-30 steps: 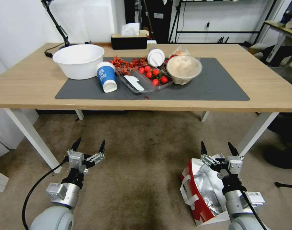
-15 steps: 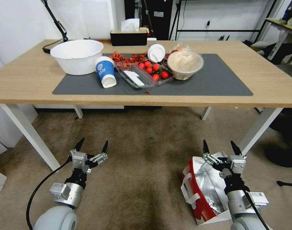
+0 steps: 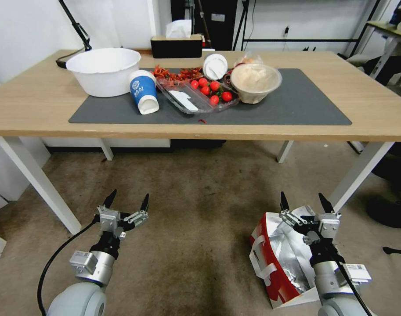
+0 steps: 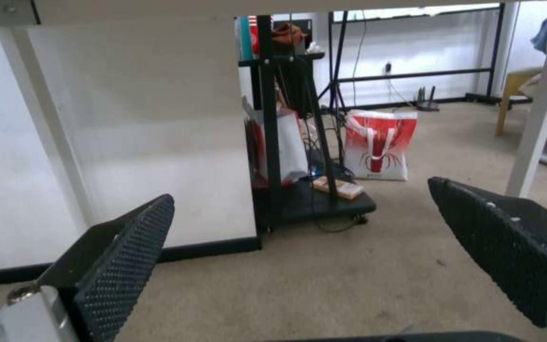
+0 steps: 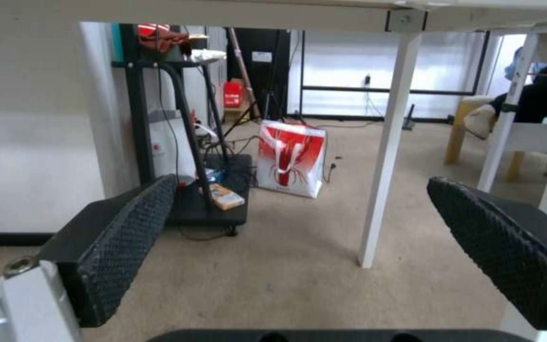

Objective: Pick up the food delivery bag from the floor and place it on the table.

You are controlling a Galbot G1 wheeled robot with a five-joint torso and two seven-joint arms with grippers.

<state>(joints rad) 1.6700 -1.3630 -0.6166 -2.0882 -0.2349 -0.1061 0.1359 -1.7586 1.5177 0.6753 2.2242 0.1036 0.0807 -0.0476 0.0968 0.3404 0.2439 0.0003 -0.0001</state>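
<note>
Directly under my right tool (image 3: 303, 204), jaws spread, the food delivery bag (image 3: 277, 259) lies on the floor (image 3: 196, 228); left tool (image 3: 127, 199), also open, hangs well apart.

crinkled shiny foil lines the food delivery bag (image 3: 284, 259); matt wood table (image 3: 42, 109).

We saw two matching arms, each with a rounded pale grey joint housing, a silver cylindrical wrist and a dark collar. A small white box with a printed label was fixed to each wrist. The left end effector (image 3: 126, 201) and the right end effector (image 3: 306, 202) each had silver metal linkages and two black tapered fingers (image 4: 128, 259) with dimpled rubber pads. A black cable looped along the left arm, another down the right wrist.
</note>
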